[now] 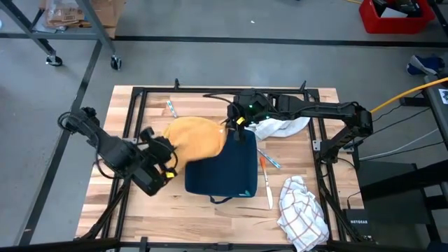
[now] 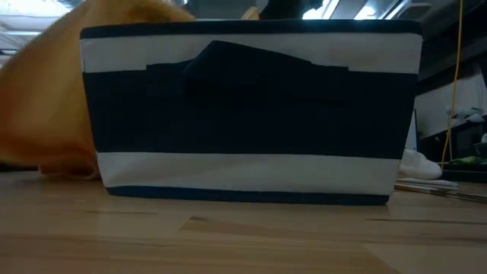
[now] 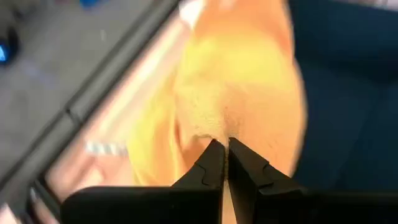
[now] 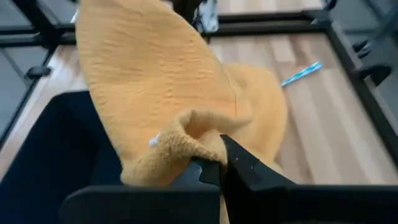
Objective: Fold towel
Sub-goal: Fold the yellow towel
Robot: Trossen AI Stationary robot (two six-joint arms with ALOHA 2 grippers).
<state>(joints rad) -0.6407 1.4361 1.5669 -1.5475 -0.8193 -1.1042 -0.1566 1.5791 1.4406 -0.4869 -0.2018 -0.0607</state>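
A: What are the claws doing?
B: The left claw (image 3: pixel 224 163) is pinching the yellow towel (image 1: pixel 194 138), fingers pressed together on one edge. The right claw (image 4: pixel 219 163) is pinching the opposite edge.
A: Where is the towel?
B: It is hanging between both claws near the middle of the desk (image 1: pixel 210 217), partly over the dark blue basket (image 1: pixel 227 171), beside a white cloth (image 1: pixel 278 127).

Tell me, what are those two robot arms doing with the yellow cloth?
Both arms are holding the orange-yellow towel, which hangs stretched between them beside the dark blue bin. The left gripper pinches one part with its jaws shut, and the right gripper pinches an edge by the bin's rim. The towel isn't folded yet. Two more cloths lie on the table.
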